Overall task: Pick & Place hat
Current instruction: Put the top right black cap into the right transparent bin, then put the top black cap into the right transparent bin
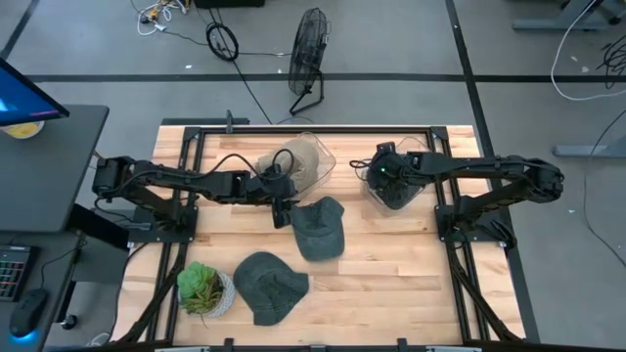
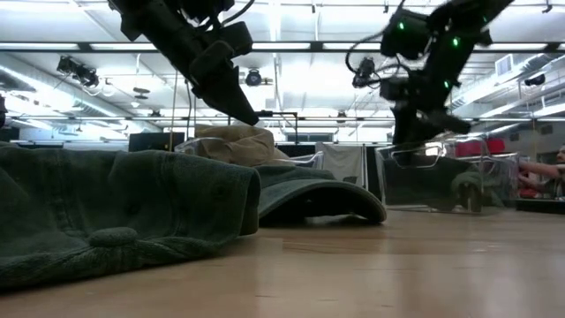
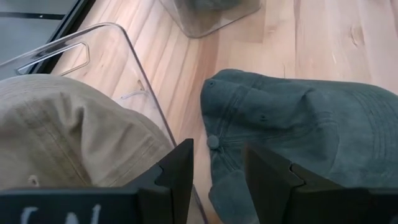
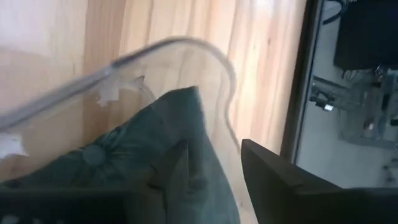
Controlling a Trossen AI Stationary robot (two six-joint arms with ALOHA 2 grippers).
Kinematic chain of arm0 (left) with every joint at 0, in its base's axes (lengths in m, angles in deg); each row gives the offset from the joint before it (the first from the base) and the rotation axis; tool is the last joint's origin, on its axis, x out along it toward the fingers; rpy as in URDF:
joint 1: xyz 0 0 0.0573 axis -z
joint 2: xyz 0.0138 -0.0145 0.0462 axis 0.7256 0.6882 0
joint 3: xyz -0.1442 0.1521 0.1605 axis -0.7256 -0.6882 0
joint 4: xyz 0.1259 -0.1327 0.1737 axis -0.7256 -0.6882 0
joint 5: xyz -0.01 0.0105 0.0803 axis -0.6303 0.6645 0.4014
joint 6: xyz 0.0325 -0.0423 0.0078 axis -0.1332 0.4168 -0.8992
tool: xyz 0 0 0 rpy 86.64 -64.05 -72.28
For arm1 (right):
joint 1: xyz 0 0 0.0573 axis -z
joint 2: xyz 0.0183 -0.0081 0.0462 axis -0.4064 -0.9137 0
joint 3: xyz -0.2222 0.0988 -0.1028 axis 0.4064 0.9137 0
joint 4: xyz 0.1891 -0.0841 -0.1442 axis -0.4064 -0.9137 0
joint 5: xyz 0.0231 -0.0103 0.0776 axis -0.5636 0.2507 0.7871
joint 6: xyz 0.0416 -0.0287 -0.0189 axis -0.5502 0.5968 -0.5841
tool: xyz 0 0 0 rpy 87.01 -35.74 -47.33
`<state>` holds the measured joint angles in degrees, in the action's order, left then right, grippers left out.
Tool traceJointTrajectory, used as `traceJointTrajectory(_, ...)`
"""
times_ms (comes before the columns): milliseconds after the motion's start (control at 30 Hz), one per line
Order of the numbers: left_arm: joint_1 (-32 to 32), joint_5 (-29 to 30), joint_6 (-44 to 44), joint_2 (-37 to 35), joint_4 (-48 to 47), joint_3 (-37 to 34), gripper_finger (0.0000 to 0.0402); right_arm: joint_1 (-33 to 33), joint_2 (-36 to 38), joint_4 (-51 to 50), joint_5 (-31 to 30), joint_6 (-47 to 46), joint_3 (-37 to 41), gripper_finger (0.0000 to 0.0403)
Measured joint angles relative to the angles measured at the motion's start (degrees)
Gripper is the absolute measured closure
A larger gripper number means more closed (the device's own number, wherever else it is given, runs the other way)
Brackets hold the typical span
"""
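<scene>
A dark green cap [image 1: 318,227] lies flat on the table's middle and also shows in the left wrist view [image 3: 298,124]. My left gripper [image 1: 284,211] hangs open and empty just above its left edge [image 3: 217,180]. A tan hat [image 1: 293,161] sits in a clear bin [image 1: 323,156] behind it. My right gripper [image 1: 386,178] is open over a second clear bin [image 1: 416,196] that holds a dark green hat [image 4: 137,162]. A peak of that hat rises between its fingers. A third green hat [image 1: 269,286] lies near the front edge. My right gripper points down into the clear bin, and a raised fold of the dark green hat [image 4: 189,134] stands between its open fingers, in front of one finger [image 4: 168,165]. I cannot tell whether that finger touches the cloth. The hat rests in the bin.
A potted green plant [image 1: 203,288] stands at the front left. Both bins' clear walls stand close to the grippers. Bare wood [image 1: 391,284] lies at the front right. Beyond the table are a floor fan [image 1: 308,54] and cables on the floor.
</scene>
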<state>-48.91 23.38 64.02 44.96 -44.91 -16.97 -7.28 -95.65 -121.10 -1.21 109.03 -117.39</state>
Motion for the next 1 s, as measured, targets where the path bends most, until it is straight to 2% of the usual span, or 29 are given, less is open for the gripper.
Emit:
traceJointTrajectory(267, 0.13, -0.02, 0.02, -0.02, 0.17, 0.02, 0.0262, -4.83, 0.07, -13.23, 1.81, -11.72, -14.48, 0.0269)
traceJointTrajectory(400, 1.27, -0.33, 0.04, -0.02, 0.15, 0.02, 0.0262, -8.65, 0.09, -13.35, 5.16, -15.9, -16.94, 0.0272)
traceJointTrajectory(467, 2.18, -2.67, 0.13, -0.02, 0.16, 0.02, 0.0262, -10.91, 0.07, -12.56, 7.09, -17.87, -16.84, 0.0268)
traceJointTrajectory(567, 3.91, -8.06, 1.78, 0.0, 0.46, 0.02, 0.0262, -14.31, -0.34, -7.23, 11.48, -23.72, -15.22, 0.0258)
traceJointTrajectory(667, 6.07, -8.75, 3.06, 0.02, 0.5, 0.02, 0.0262, -17.94, -1.64, 0.67, 14.79, -27.95, -12.95, 0.0244)
traceJointTrajectory(833, 8.39, -8.75, 3.04, 0.04, 0.55, 0.02, 0.0262, -23.36, -5.91, 15.36, 15.13, -27.77, -8.89, 0.0213)
traceJointTrajectory(1000, 9.11, -8.69, 3.02, 0.07, 1.01, 0.02, 0.0262, -25.74, -13.22, 29.2, 14.99, -28.01, -6.93, 0.0178)
